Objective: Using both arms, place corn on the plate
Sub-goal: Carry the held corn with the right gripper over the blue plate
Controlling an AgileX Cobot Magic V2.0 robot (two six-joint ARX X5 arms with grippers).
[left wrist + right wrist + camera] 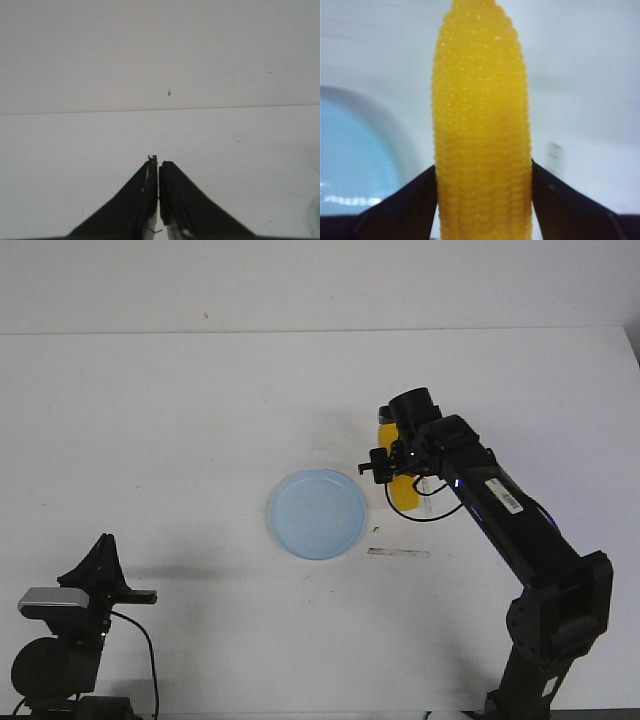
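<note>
The yellow-orange corn (404,496) lies just right of the pale blue plate (300,502), apart from its rim. My right gripper (393,466) is shut on the corn: in the right wrist view the two black fingers (407,205) press on both sides of the cob (481,125), which stretches away from the gripper, and the plate (350,160) shows beside it. I cannot tell whether the corn is lifted off the table. My left gripper (103,540) is shut and empty near the table's front left, far from the plate; it also shows in the left wrist view (158,164) over bare table.
A thin pale strip (398,552) and a small dark speck (375,530) lie on the white table in front of the corn. The table's far edge (300,332) meets a white wall. The right arm's base (555,630) stands at the front right.
</note>
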